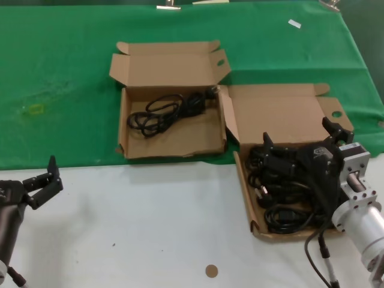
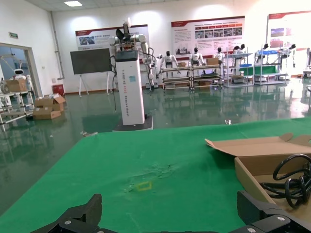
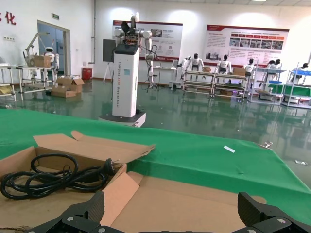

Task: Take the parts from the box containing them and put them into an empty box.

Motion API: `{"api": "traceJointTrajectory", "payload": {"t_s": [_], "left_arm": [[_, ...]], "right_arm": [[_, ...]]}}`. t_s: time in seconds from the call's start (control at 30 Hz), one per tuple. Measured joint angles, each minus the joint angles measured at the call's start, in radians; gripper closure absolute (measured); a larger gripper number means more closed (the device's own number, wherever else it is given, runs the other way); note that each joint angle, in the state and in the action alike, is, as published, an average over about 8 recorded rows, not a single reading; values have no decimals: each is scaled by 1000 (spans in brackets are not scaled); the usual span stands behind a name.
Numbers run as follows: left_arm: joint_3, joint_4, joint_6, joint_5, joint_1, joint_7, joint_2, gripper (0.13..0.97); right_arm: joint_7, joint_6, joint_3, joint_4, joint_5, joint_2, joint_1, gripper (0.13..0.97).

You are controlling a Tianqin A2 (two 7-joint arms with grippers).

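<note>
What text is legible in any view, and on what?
Almost nothing legible.
White pillar: vertical lettering, too small to read.
Wall posters: text blurred.
Red characters on the wall: cut off, only the last, "化", readable.
Boxes, cords and white tag: no print visible.

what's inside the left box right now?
The left box holds one coiled black power cord with its plug at the far wall; otherwise bare cardboard floor. The floor right behind its near wall is hidden.
</note>
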Motion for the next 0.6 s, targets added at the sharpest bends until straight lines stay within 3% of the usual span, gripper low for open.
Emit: {"api": "traceJointTrajectory", "payload": {"t_s": [0.6], "left_arm": [[0,0,0,0,0,0,0,132]], "right_arm": [[0,0,0,0,0,0,0,129]]}}
